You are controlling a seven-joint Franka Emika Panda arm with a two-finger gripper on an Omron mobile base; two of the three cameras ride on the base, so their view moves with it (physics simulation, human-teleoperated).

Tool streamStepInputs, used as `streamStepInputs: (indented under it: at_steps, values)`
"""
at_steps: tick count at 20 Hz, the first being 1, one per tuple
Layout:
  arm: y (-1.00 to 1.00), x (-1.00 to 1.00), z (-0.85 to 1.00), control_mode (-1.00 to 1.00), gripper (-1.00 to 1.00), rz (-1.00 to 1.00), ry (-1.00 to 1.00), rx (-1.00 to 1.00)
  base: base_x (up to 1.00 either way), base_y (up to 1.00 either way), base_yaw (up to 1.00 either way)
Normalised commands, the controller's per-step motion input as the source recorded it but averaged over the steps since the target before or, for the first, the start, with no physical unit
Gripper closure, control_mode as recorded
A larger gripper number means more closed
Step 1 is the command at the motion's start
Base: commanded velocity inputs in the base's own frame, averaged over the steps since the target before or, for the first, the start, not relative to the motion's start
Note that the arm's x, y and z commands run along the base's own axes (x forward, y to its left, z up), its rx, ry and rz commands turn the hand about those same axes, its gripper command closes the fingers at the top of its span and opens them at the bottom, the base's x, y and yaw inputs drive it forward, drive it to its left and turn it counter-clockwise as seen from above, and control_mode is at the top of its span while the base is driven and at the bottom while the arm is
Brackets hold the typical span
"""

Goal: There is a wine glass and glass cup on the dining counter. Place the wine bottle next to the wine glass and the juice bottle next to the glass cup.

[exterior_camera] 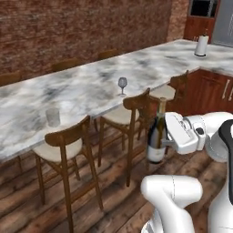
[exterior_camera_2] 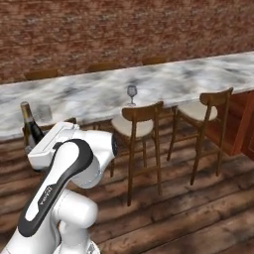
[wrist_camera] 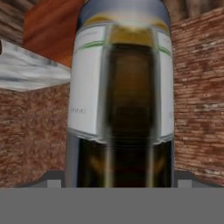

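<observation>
Gripping one wine bottle (exterior_camera: 157, 136): end effector (exterior_camera: 169, 136); two glasses on dining counter (exterior_camera: 91, 86).

The left base view looks forward and down from behind the arm's left, across the wooden chairs (exterior_camera: 68, 145) to the counter (exterior_camera: 91, 82), which runs away to the right toward the brick wall (exterior_camera: 82, 27). The right base view faces the same counter (exterior_camera_2: 173, 79) more squarely from behind the arm's right. Both share the wine glass (exterior_camera: 122, 85) on that counter (exterior_camera_2: 131, 94). The hand view sits right against the wine bottle (wrist_camera: 122, 100), with brick behind it.
</observation>
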Motion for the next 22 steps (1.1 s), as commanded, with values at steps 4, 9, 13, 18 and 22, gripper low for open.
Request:
streamStepInputs:
  at_steps: [4, 9, 13, 18, 22]
  values:
    - [0.0, 0.0, 0.0, 1.0, 1.0, 0.0, 0.0, 0.0, 0.21, -0.53, 0.39]
    - [0.0, 0.0, 0.0, 1.0, 1.0, 0.0, 0.0, 0.0, 0.36, -0.53, 0.4]
    - [0.0, 0.0, 0.0, 1.0, 1.0, 0.0, 0.0, 0.0, 0.43, -0.75, 0.37]
    - [0.0, 0.0, 0.0, 1.0, 1.0, 0.0, 0.0, 0.0, 0.45, -0.78, 0.37]
    - [0.0, 0.0, 0.0, 1.0, 1.0, 0.0, 0.0, 0.0, 0.34, -0.62, 0.35]
